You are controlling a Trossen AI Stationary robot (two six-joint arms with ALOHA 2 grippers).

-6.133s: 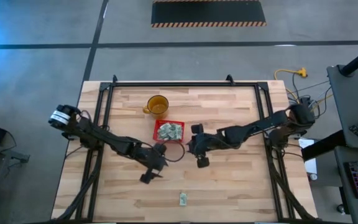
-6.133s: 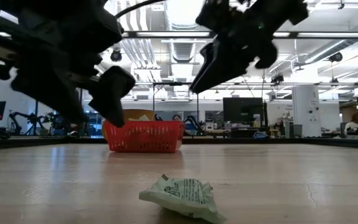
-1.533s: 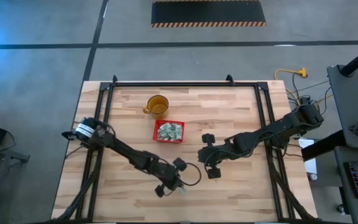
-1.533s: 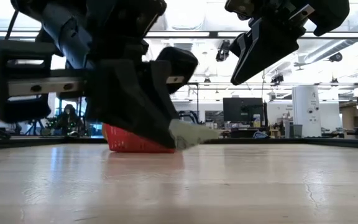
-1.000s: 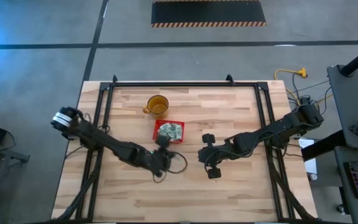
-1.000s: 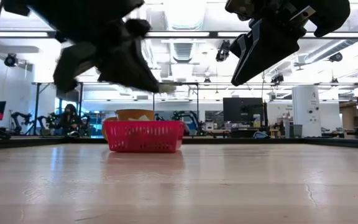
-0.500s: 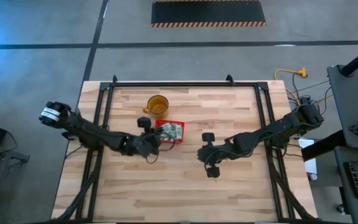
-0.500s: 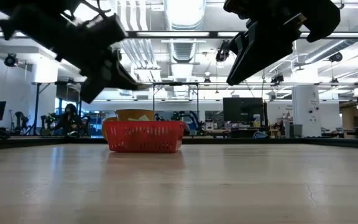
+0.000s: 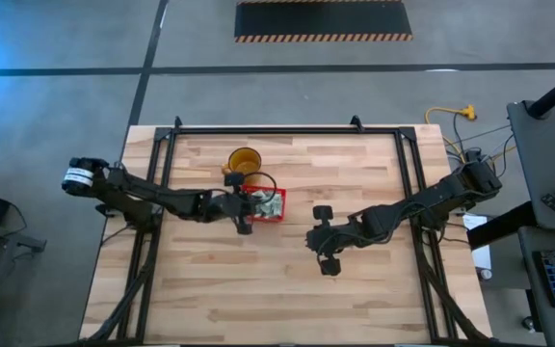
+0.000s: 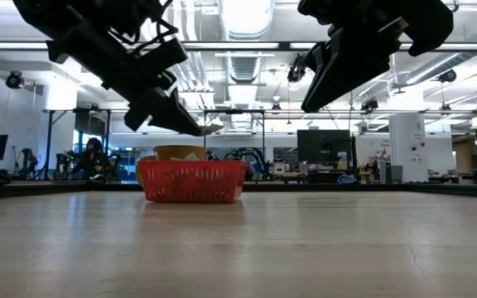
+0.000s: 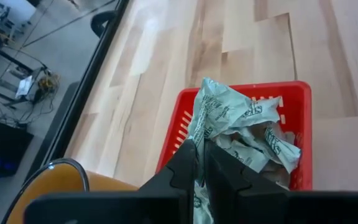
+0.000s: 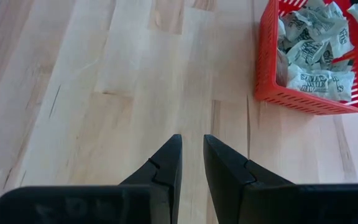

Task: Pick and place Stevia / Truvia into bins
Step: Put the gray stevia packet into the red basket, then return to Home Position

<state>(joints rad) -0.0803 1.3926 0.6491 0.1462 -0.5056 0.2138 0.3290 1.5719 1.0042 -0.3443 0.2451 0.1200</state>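
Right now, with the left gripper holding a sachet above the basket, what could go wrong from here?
The left gripper pinches its sachet over the red basket, near one rim; released here, it might fall outside. The basket is already heaped with sachets, so another could slide off. The amber cup stands close beside it and could be bumped.

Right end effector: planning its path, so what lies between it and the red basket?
Only bare table lies between right end effector and red basket, per right wrist view.

Amber cup (image 11: 55, 180) cut off by frame edge.
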